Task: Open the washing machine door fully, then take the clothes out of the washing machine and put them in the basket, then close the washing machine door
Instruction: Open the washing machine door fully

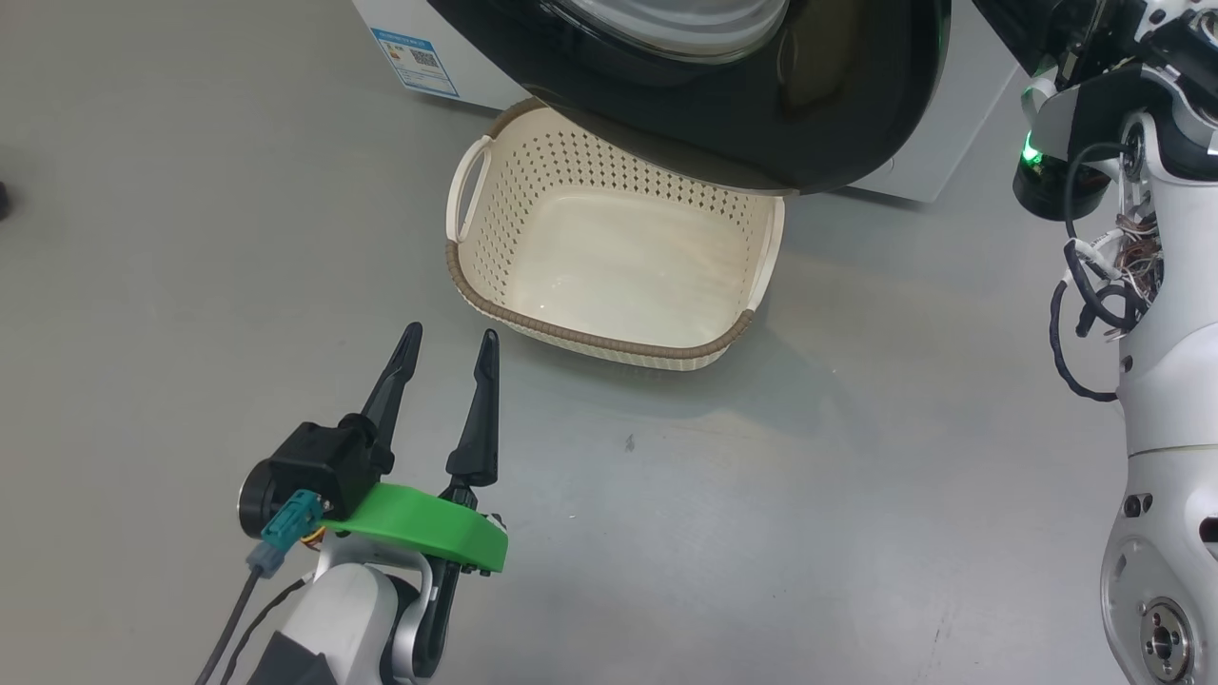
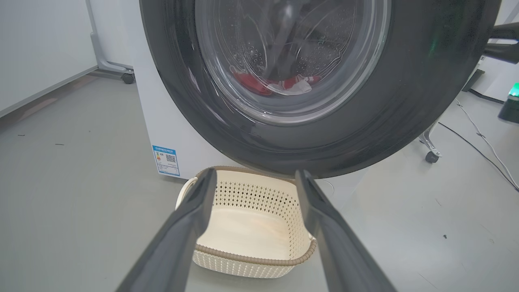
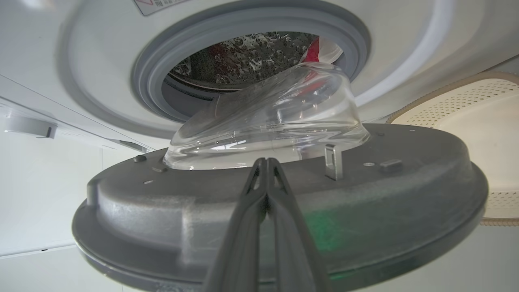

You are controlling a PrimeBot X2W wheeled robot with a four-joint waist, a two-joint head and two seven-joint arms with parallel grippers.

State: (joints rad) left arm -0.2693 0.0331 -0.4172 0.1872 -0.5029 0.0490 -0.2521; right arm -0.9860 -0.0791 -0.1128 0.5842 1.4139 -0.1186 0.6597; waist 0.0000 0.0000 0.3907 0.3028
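Note:
The washing machine door (image 1: 761, 124), black-rimmed with a glass bowl, stands partly swung out over the far edge of the cream basket (image 1: 590, 341). My left gripper (image 1: 450, 335) is open and holds nothing, hovering over the floor just in front of the basket (image 2: 251, 259). Through the door (image 2: 405, 101) glass, red and whitish clothes (image 2: 259, 83) lie in the drum. My right gripper (image 3: 265, 162) is shut on nothing, its tips at the door's grey inner face (image 3: 202, 211) below the glass bowl. Behind it are the washing machine (image 3: 101, 52) mouth and red clothes (image 3: 314, 52).
The basket (image 3: 486, 121) sits on grey floor right before the machine (image 2: 162, 121). A door latch hook (image 3: 333, 161) sticks up near my right fingers. Castor legs (image 2: 432, 156) and cables (image 2: 478, 142) lie to the machine's right, and a white wall panel (image 2: 40, 48) to its left.

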